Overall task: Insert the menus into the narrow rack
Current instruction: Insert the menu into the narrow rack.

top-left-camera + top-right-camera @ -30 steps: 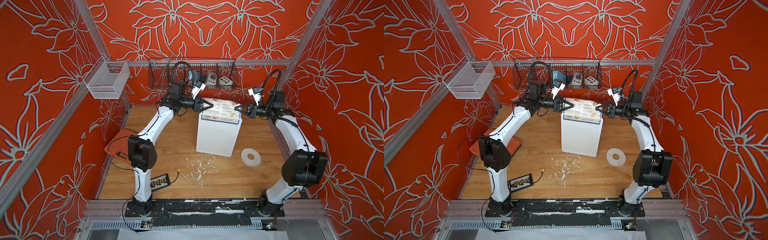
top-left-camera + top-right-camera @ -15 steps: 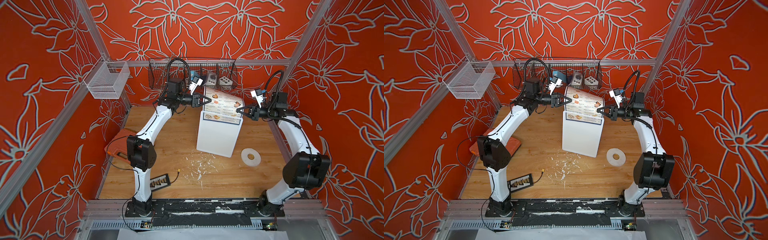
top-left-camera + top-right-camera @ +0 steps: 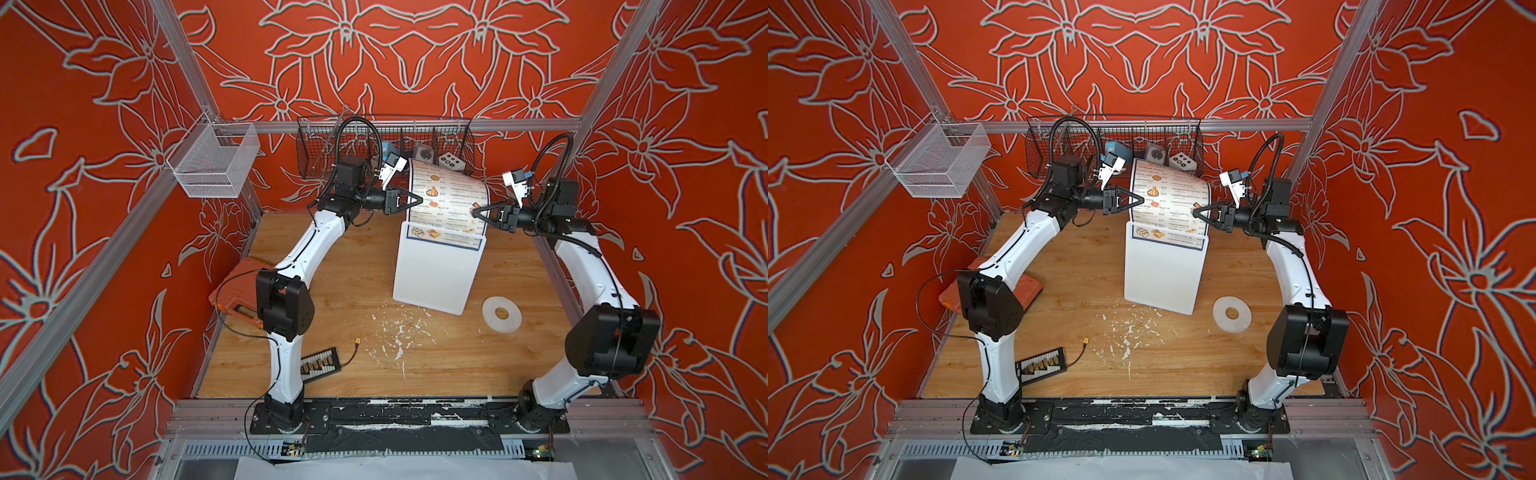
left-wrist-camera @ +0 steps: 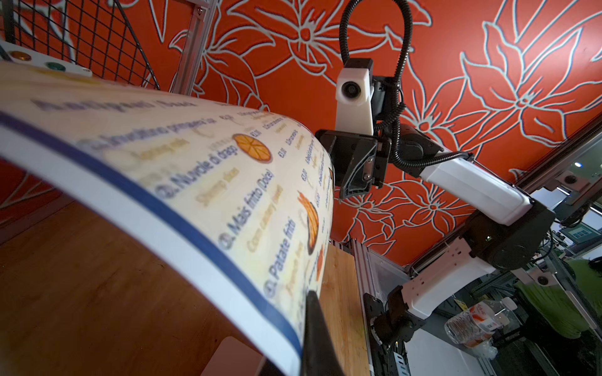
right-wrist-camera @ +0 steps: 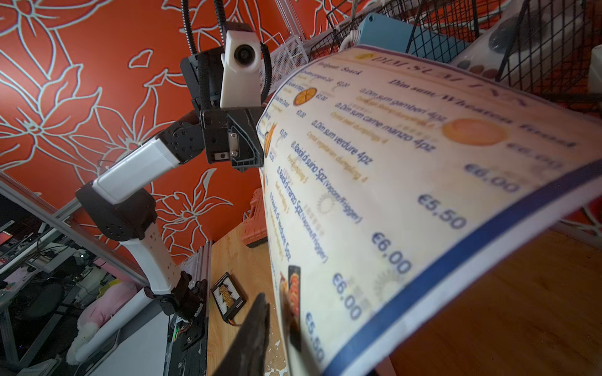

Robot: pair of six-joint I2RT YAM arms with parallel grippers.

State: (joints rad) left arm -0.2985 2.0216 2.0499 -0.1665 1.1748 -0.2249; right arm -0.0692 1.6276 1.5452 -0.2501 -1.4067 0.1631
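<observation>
Partly, the curled menu [image 3: 446,195] hides the black wire basket [image 3: 320,149] behind.

You had a white mesh basket [image 3: 214,160] hanging on the side wall and a long black wire basket [image 3: 316,145] on the back rail. In the wire basket sat a blue box [image 3: 1112,147] and a white box with dark dots [image 3: 453,161]. On your wooden table [image 3: 332,266] lay an orange case [image 3: 239,286], a white disc [image 3: 501,314] and a small black tray [image 3: 320,365] — plus scattered white flecks [image 3: 399,332].
</observation>
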